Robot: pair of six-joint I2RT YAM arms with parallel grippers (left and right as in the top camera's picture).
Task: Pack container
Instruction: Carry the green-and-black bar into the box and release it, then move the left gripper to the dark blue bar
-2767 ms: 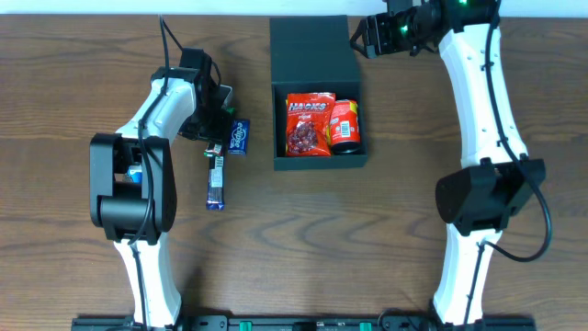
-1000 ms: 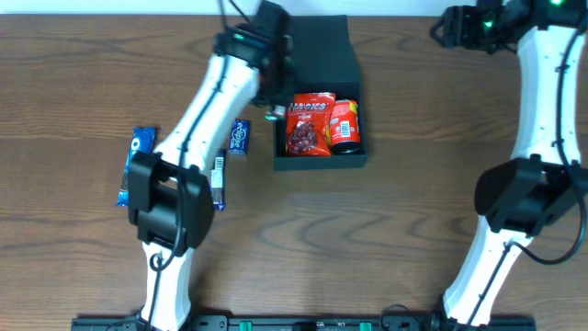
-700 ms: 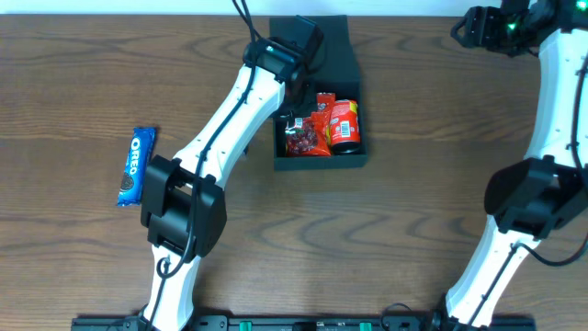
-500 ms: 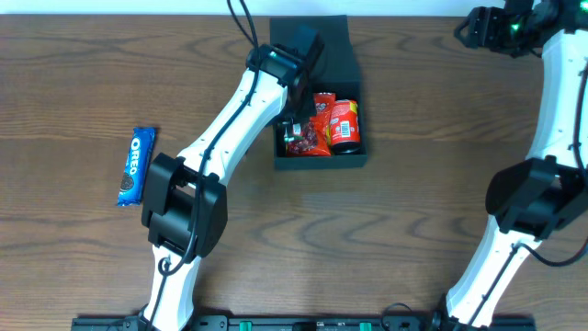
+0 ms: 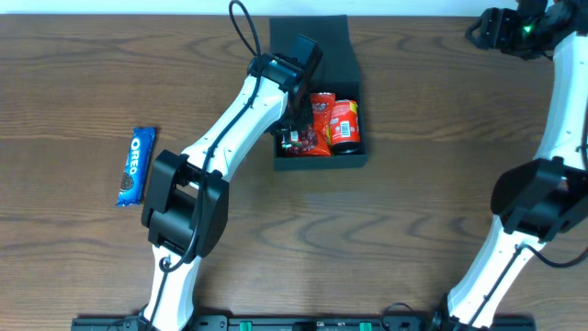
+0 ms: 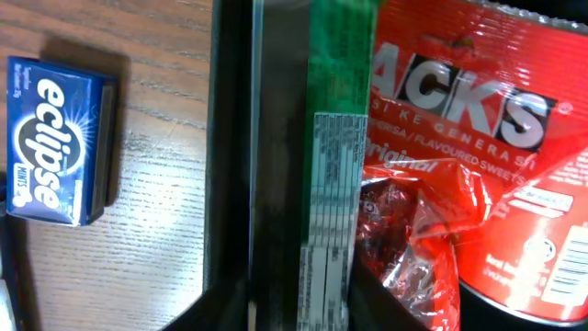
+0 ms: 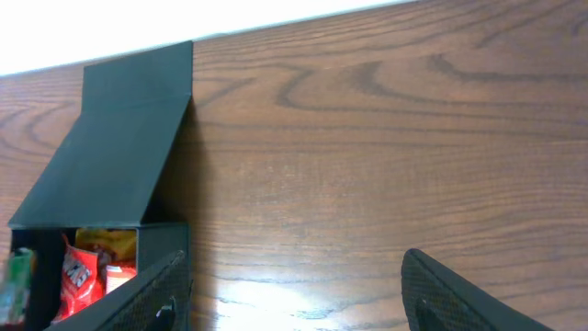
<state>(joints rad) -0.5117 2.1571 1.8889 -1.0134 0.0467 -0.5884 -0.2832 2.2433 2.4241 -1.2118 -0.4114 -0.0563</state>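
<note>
One Eclipse mints box (image 6: 55, 138) beside container (image 6: 230, 156) shown by left wrist only, right claw (image 7: 294, 268) apart, left claw (image 5: 296, 138) state untellable.

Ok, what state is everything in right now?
container: lid open.
Hacks bag: inside container.
red tub: inside container, beside Hacks bag.
green packet: in container, against its left wall.
Eclipse mints: on table, outside container.
Oreo pack: on table, unpacked.
left gripper: over container, opening unclear.
right gripper: open, empty.
</note>
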